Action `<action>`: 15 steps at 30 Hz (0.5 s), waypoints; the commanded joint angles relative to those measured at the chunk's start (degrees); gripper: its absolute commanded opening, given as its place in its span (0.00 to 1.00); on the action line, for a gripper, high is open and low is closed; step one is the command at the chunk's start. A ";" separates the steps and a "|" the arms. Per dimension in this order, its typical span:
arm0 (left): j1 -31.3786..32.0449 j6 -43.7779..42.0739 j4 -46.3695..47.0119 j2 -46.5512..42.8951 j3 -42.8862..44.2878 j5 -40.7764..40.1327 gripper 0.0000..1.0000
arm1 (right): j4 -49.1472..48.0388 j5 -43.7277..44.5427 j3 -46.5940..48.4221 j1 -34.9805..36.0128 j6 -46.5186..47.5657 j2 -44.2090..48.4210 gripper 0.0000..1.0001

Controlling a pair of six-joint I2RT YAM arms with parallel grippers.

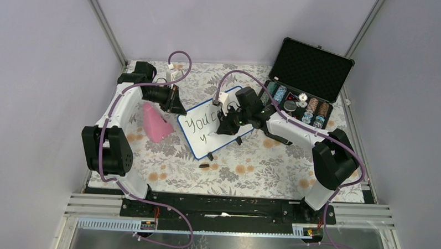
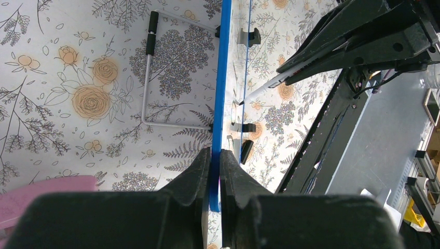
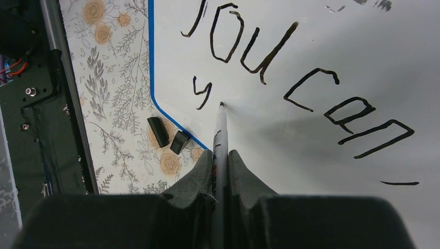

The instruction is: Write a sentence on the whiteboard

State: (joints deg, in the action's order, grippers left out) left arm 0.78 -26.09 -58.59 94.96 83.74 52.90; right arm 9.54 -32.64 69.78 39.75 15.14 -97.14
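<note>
Whiteboard [image 1: 204,143]: a small rectangular board with a glossy white face, a thin blue frame and rounded corners is sitting at the middle of the worktop [image 1: 250,170], between the two hands.
Sentence [image 3: 270,52]: dark handwritten strokes are reading "You can" on the upper line, with a lone "y" beginning the line beneath.
Left hand [image 2: 215,153]: its black fingers are pinching closed on the board's blue edge at the left side.
Right hand [image 3: 220,155]: its black fingers are clamping a slim white marker [image 3: 220,129], whose dark tip is touching the white face just beside the "y".
Wire stand [image 2: 148,88]: a thin bent metal rod with a black sleeve is showing behind the board.
Worktop cover: a matte cloth printed with grey ferns and orange roses is lying flat.
Pink wedge [image 1: 154,122]: a soft-looking, sloped block is resting just left of the board.
Case [image 1: 312,64]: a black, metal-edged box with a foam-lined lid is standing open at the far right, holding round stacked chips.
</note>
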 commanded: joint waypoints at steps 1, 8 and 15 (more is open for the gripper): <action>-0.34 -1.14 1.67 -1.64 -0.46 -0.89 0.00 | -1.88 -0.24 2.97 0.43 -0.37 -0.70 0.00; -0.33 -1.20 1.67 -1.60 -0.34 -1.00 0.00 | -1.87 -0.34 2.80 1.21 -0.27 -0.94 0.00; -0.34 -1.31 1.70 -1.69 -0.37 -1.13 0.00 | -1.81 -0.14 1.84 1.25 0.07 -1.04 0.00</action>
State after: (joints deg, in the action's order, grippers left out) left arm 0.78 -26.13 -58.57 94.96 83.74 52.90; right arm 9.56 -32.62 70.32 40.51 14.96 -97.67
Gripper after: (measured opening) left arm 0.090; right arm 0.155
